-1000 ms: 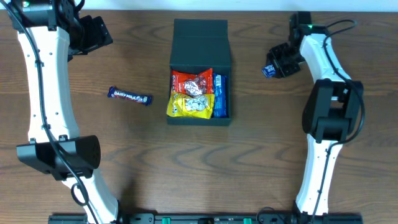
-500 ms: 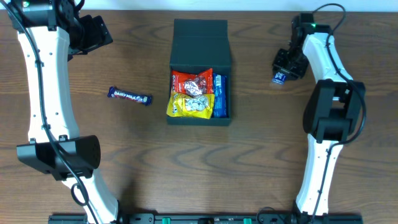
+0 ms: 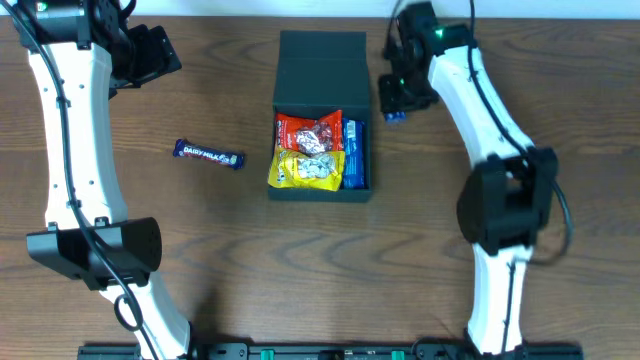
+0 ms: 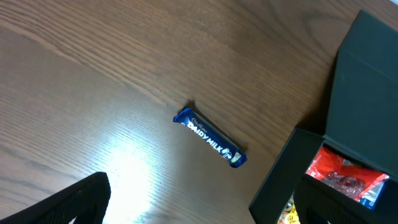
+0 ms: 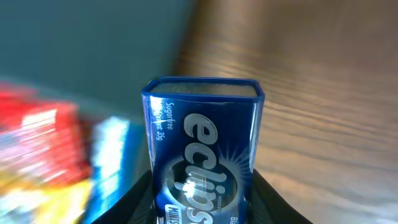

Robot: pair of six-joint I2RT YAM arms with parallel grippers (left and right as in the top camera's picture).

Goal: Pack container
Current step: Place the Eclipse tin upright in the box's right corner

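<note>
Bench [image 3: 230,240]: dark wood; it carries everything, and both arms reach in from the near edge
Container [image 3: 322,60]: we see it mid-bench, lid [image 3: 322,48] folded open and flat toward the far side, the open compartment toward us
Contents: a red packet [image 3: 308,132], a yellow packet [image 3: 305,168] and a blue packet [image 3: 354,155] along the right wall; to us the compartment looks nearly full
Left tool [image 3: 150,55]: at the far left corner, well apart from the container; its wrist view shows the fingers spread with nothing between them
Right tool [image 3: 396,98]: above the bench just beside the container's right wall, level with the hinge, clamped on the mint tin
Chocolate bar [image 3: 210,154]: flat on the bench to the left of the container, untouched
Mint tin [image 5: 202,143]: blue, upright between the right fingers, label toward the wrist camera
Step in hand: we judge this to be the carry of the tin to the compartment
Next move: we would shift the tin over the compartment, pick whatever gap the packets leave, lower it and only then part the fingers; the bar and the lid are not yet dealt with
</note>
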